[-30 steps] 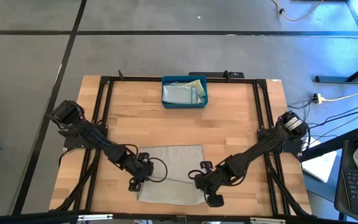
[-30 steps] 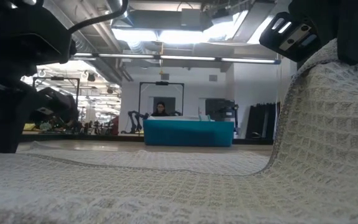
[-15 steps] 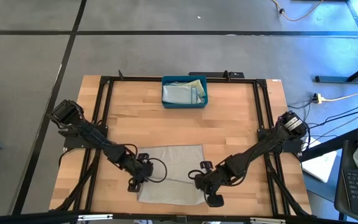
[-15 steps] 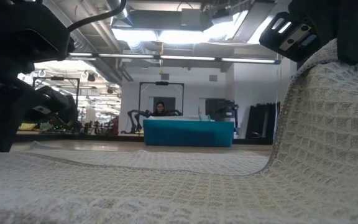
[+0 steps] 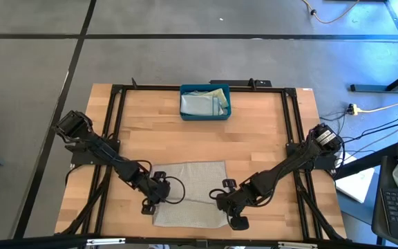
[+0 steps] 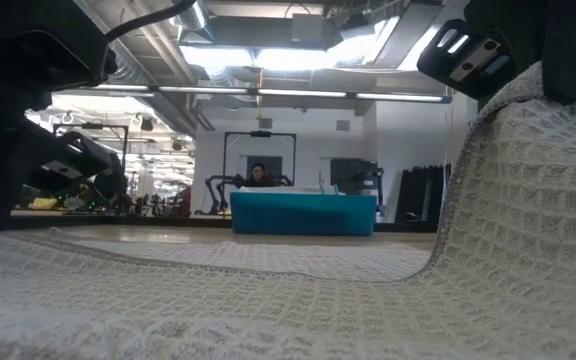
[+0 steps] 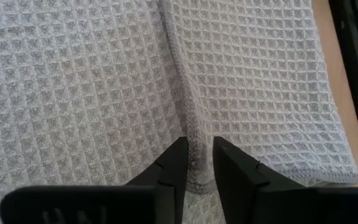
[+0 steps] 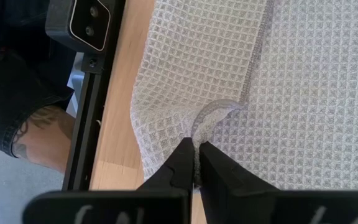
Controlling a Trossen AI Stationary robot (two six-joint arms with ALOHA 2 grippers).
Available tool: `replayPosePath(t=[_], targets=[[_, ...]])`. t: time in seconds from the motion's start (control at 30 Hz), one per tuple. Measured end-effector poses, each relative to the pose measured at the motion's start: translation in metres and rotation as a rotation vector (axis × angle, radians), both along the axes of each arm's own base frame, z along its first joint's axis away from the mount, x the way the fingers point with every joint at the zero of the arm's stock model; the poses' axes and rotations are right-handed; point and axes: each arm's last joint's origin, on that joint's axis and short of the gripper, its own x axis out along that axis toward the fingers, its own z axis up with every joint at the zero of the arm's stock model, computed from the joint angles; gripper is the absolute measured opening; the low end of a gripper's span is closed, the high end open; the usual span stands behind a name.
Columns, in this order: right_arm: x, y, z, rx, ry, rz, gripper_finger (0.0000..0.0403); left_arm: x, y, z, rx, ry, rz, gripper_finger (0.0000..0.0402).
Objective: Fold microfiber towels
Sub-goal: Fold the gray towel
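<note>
Towel [image 5: 191, 192], pale grey and waffle-textured, lies spread on the table's [image 5: 254, 149] near half between the two grippers, its near edge rumpled. The right gripper [image 8: 196, 163] is clamped tight on a bunched fold of the cloth at its own near corner, and the low view shows that side of the fabric lifted into a slope. The left gripper [image 7: 197, 163] straddles the hem at the opposite corner; its fingers [image 7: 171, 165] stand a narrow gap apart with the seam between them, so whether it has truly caught the cloth I cannot tell.

The step in hand looks like taking hold of both near corners before the first fold. The next move calls for the left fingers to pinch the hem firmly, then for both grippers to lift together and carry the near edge over toward the far edge, keeping the corners level so the halves line up.

Well beyond the grippers, at the table's far edge, a blue bin [image 5: 205, 102] holds more folded towels [image 5: 200, 102].
</note>
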Motion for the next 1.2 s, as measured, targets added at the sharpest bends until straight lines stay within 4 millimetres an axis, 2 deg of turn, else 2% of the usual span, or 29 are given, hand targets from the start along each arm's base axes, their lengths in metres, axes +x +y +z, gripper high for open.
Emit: replayPosePath(t=[0.3,0.5,0.67,0.8,0.9,1.2], targets=[[0.000,0.000,0.000,0.000,-0.001,0.001,0.0019,-0.001,0.000,0.000,-0.023,0.027,-0.010,0.0006],[0.001,-0.002,0.000,-0.077,-0.050,-0.018,0.0019,-0.005,0.003,-0.001,-0.007,0.079,-0.006,0.0002],[0.000,-0.008,-0.002,-0.204,-0.071,-0.059,0.0019,-0.012,0.011,0.015,0.021,0.065,0.030,0.0001],[-0.002,-0.018,-0.004,-0.317,-0.055,-0.104,0.0019,-0.023,0.022,0.034,0.094,0.026,0.090,0.0001],[0.000,-0.026,-0.005,-0.379,-0.052,-0.141,0.0019,-0.031,0.029,0.041,0.157,0.025,0.132,0.0001],[0.013,-0.059,-0.005,-0.485,-0.039,-0.229,0.0019,-0.039,0.038,0.035,0.326,0.078,0.191,0.0000]])
